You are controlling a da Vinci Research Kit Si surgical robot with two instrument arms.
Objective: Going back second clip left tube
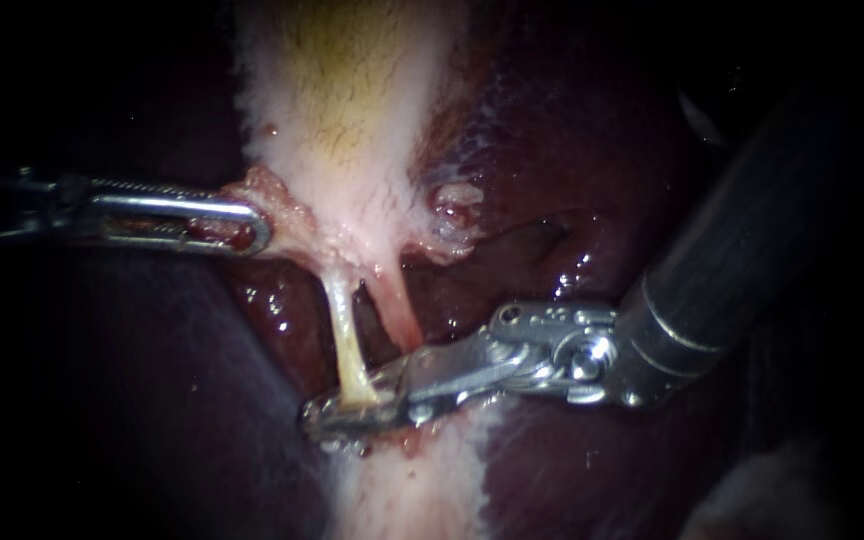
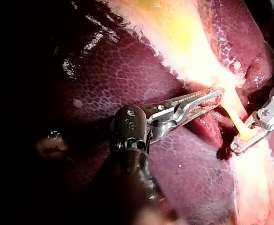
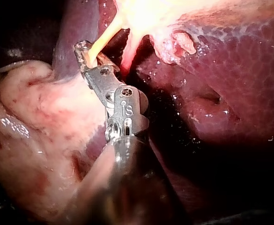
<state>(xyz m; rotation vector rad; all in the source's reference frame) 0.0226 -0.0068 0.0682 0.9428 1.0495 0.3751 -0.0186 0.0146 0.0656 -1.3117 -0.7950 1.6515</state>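
Right tool point(image 1: 317, 420), a pair of slim metal jaws on a dark shaft coming in from the right, is open, with a narrow gap between the jaws. The left tube point(image 1: 344, 335), pale yellow and stretched thin, runs straight into that gap and lies between the jaws partway along them. The right wrist view shows the same tube point(image 3: 104, 40) entering the tool point(image 3: 82, 49) just ahead of its hinge. Beside the left tube, nearer the hinge, the pinker right tube point(image 1: 397, 315) slants toward the base of the jaws. Under and beyond the tool lies a band of pale tissue point(image 1: 402, 490). Both tubes rise from the tool to the gallbladder point(image 1: 342, 110), which is whitish with a yellow centre.

Left tool point(image 1: 257, 230), with toothed jaws on a shaft coming in from the left, is well apart from the right tool and is clamped on the gallbladder's pink lower edge. In the left wrist view, red tissue shows between its jaws point(image 2: 215, 97), and the right tool point(image 2: 234, 148) sits ahead of it, around the tube point(image 2: 235, 115). Dark, glistening liver point(image 1: 572, 150) surrounds everything.
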